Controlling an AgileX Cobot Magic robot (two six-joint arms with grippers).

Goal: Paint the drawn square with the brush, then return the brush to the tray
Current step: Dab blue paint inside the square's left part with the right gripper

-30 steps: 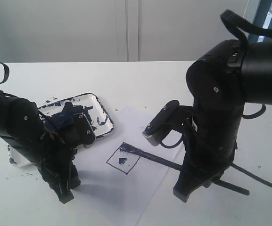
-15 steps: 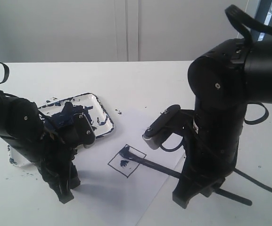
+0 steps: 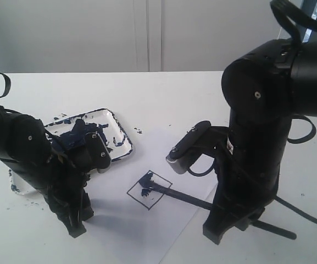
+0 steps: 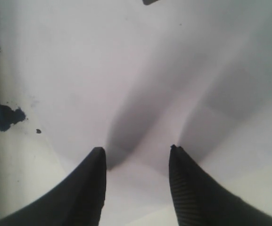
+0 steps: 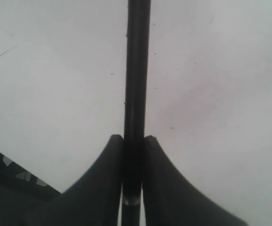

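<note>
The drawn square [image 3: 149, 191] is a small tilted outline on the white paper sheet [image 3: 166, 146], with dark blue dabs inside it. The brush [image 3: 187, 198] lies low across the sheet, its paint-coated tip at the square's upper corner. My right gripper [image 3: 214, 234] points down and is shut on the brush shaft [image 5: 138, 70], which runs straight out between the jaws of the right gripper [image 5: 133, 139]. The tray [image 3: 122, 129], smeared with blue paint, sits behind the left arm, partly hidden. My left gripper [image 3: 77, 228] stands open at the sheet's left edge; nothing lies between the jaws of the left gripper [image 4: 136, 153].
Blue paint splatters mark the table [image 3: 174, 93] around the tray, and a blot [image 4: 6, 117] lies beside the left fingers. The brush's tail end [image 3: 282, 234] sticks out past the right arm. A black cable [image 3: 306, 214] trails across the table at the right.
The right arm has shifted slightly to the right, and the brush tip has crept a little down over the square's upper corner. The square itself sits slightly further right. The left arm has not moved.
</note>
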